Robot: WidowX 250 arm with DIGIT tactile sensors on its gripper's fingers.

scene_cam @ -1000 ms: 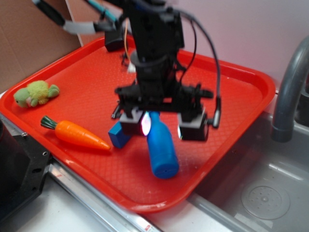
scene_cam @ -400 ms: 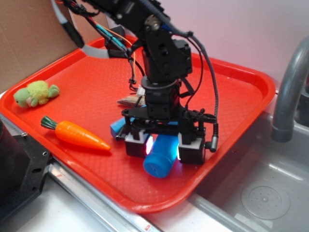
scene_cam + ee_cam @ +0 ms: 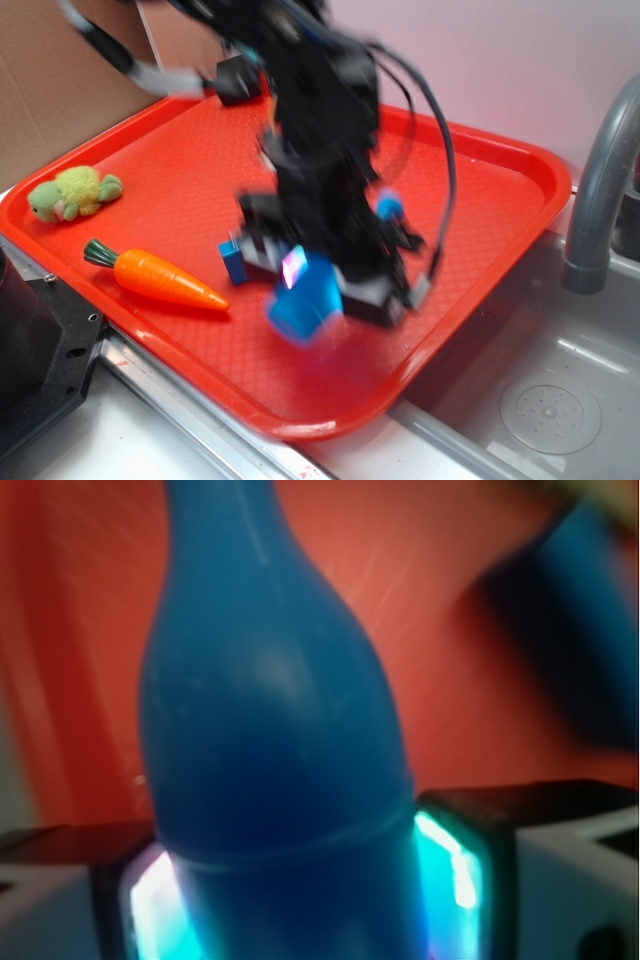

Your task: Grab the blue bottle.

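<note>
While the arm is blurring across the middle of the exterior view, the red tray (image 3: 480, 170) is filling most of the frame, with the end effector (image 3: 320, 285) sitting low at centre, pinching the blue bottle (image 3: 305, 305) by its lower body. In the wrist view the bottle (image 3: 270, 730) is sitting squarely between the glowing pads (image 3: 445, 855), neck pointing away. Doing this well probably means keeping the squeeze firm and rising straight, since the smooth, rounded plastic could slip. The carrot (image 3: 155, 278) is lying at lower left.
</note>
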